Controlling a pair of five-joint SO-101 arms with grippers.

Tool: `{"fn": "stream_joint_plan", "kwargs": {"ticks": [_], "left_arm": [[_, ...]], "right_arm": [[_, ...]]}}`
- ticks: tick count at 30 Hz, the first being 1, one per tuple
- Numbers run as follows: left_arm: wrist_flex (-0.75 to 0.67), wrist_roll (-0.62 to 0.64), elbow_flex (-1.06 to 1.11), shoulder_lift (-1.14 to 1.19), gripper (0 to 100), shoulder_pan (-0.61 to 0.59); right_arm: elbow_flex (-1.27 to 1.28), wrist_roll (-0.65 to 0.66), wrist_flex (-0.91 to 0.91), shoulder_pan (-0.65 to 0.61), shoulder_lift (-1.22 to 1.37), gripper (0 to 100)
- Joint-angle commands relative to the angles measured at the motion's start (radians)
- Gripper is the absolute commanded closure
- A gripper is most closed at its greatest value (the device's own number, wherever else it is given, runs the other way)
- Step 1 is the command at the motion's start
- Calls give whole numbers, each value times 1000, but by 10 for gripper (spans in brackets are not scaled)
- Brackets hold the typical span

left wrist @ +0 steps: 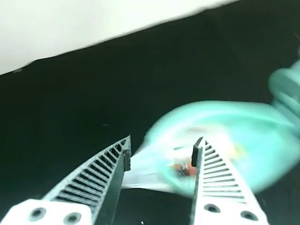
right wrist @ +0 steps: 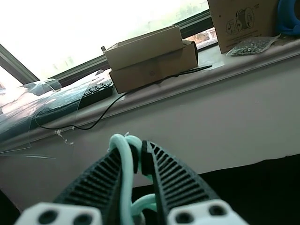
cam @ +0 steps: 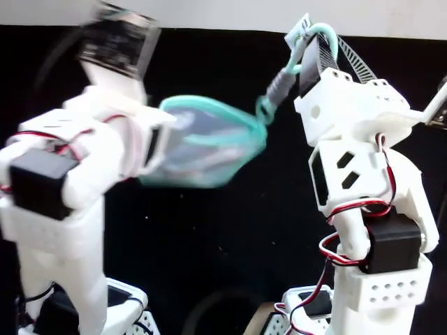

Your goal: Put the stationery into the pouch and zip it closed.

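A clear pouch with teal edging [cam: 206,150] hangs in the air between the two arms, tilted, by its teal cord [cam: 283,80]. My right gripper [cam: 314,45] is raised high at the upper right and is shut on that cord [right wrist: 124,154]; its own view shows the gripper [right wrist: 140,147] pinching the loop. My left gripper [left wrist: 161,150] is open, its fingertips close to the pouch [left wrist: 220,136], which lies just beyond them. Small blurred items, one orange-red [left wrist: 185,168], show through the pouch wall. In the high view the left arm [cam: 91,160] stands against the pouch's left end.
A black tabletop [cam: 230,258] lies below the arms, with a white wall behind it. Both arm bases stand at the near edge. Past the right gripper a windowsill holds cardboard boxes [right wrist: 150,56], a keyboard [right wrist: 70,101] and a bag of small parts [right wrist: 253,44].
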Motion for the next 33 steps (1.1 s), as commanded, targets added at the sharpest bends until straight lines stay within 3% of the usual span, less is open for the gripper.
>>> {"fn": "stream_joint_plan", "kwargs": {"ticks": [1, 15, 21, 28, 33], "left_arm": [[-12, -12, 30, -24, 759, 36], [-18, -14, 39, -35, 776, 35], [-11, -17, 39, -33, 998, 41], [-5, -17, 102, -35, 993, 50], [-6, -17, 173, -35, 993, 170]], "right_arm": [[-7, -3, -28, -7, -16, 991], [-7, -3, -28, -7, -15, 991], [-7, -3, -28, -7, -15, 991], [-7, -3, -28, -7, -15, 991], [-5, -3, -27, -7, -15, 991]]}}
